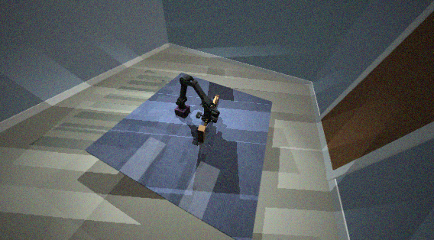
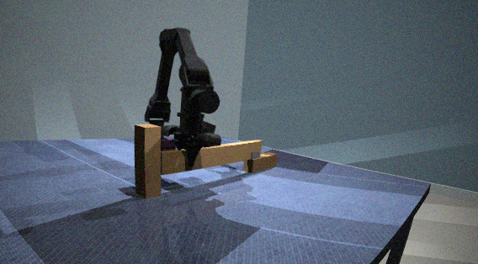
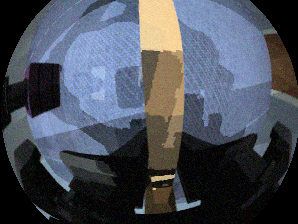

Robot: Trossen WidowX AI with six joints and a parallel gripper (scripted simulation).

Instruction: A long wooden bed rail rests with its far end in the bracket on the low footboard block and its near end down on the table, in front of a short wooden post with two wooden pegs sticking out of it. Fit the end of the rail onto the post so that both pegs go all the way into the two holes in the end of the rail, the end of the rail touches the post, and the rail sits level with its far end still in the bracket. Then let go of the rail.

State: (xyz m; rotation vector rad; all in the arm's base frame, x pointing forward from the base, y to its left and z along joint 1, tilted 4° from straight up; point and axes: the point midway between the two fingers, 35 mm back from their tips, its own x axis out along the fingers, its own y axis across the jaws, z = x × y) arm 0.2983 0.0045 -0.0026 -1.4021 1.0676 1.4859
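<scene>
The wooden rail (image 1: 216, 100) (image 2: 231, 151) (image 3: 161, 25) is held off the table along its length. My gripper (image 1: 206, 121) (image 2: 192, 159) (image 3: 157, 129) is shut on it, nearer its post end, with the fingers on both sides. In the exterior view the near end meets the edge of the upright post (image 1: 201, 134) (image 2: 147, 162) with no visible gap. The pegs and holes are hidden, so peg depth and full contact cannot be told. The far end sits at the bracket (image 2: 255, 155) on the low footboard block (image 2: 265, 163). The rail looks about level.
The arm's dark purple base (image 1: 182, 111) (image 3: 44, 90) stands on the blue table (image 1: 244, 182) (image 2: 337, 200), to one side of the rail. The arm arches over from the base to the rail. Broad shadows lie across the table around the post.
</scene>
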